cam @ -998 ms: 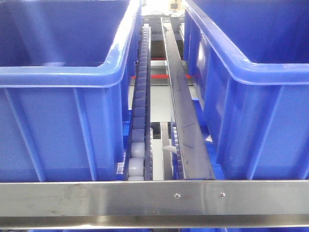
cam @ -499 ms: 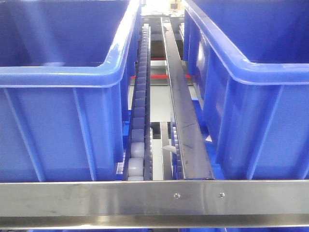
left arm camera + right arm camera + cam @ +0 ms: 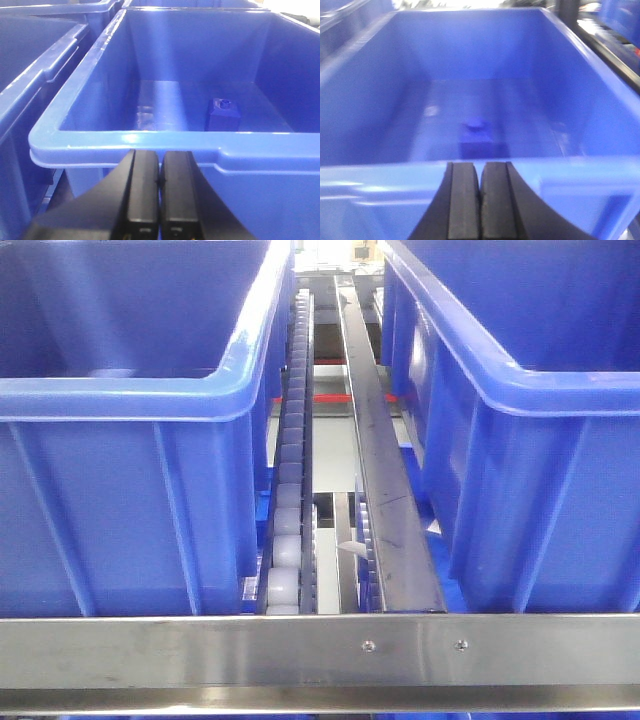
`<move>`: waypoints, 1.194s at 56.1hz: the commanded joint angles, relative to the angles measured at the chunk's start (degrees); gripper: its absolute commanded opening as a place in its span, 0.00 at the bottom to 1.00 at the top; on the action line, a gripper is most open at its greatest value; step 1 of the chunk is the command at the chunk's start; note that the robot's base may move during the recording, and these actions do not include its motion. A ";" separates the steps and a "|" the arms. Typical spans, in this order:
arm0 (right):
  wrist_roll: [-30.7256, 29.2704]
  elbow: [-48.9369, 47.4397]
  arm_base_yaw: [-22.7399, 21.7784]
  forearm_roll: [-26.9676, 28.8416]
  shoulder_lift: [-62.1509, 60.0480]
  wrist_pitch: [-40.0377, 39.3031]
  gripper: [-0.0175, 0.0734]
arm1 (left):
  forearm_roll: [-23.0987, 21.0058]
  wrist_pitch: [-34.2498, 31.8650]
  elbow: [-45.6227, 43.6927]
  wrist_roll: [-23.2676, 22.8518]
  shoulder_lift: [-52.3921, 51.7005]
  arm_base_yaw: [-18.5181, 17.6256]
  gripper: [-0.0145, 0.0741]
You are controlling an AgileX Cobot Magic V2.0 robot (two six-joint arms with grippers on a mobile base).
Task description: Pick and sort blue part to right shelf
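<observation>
Two grippers are closed and empty: the left gripper (image 3: 159, 192) and right gripper (image 3: 480, 200), each just outside a bin rim (image 3: 150, 142). Beyond, a blue part (image 3: 223, 114) is standing upright on the bin floor; the right view's part (image 3: 476, 135) is blurred. Judging the pick, I'd open wide, clear the rim, then descend straight. No readable writing is showing.

Open from above: left bin (image 3: 125, 137), holding only a blue part (image 3: 223, 115) upright on the floor right of centre, floor bare to its left. Likewise open: right bin (image 3: 380, 177), one blue part (image 3: 476, 135) near the front wall. Near rims barring level entry. Between bins on the right shelf (image 3: 300, 650): narrow gap filled by roller track (image 3: 288, 500) and steel rail (image 3: 385, 490).
</observation>
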 commanded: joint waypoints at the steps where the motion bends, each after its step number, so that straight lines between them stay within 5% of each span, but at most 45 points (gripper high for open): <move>1: 2.43 1.48 -0.38 -3.74 -0.84 -12.02 0.26 | -0.18 -5.06 1.73 -0.35 -1.47 0.04 0.30; 7: 2.38 4.41 -0.38 -3.43 -0.84 -16.51 0.26 | -0.18 -5.06 1.73 -0.35 -1.47 0.04 0.30; 67: 2.32 4.24 -0.38 -3.22 -0.84 -16.15 0.26 | -0.18 -5.06 1.73 -0.35 -1.37 0.04 0.30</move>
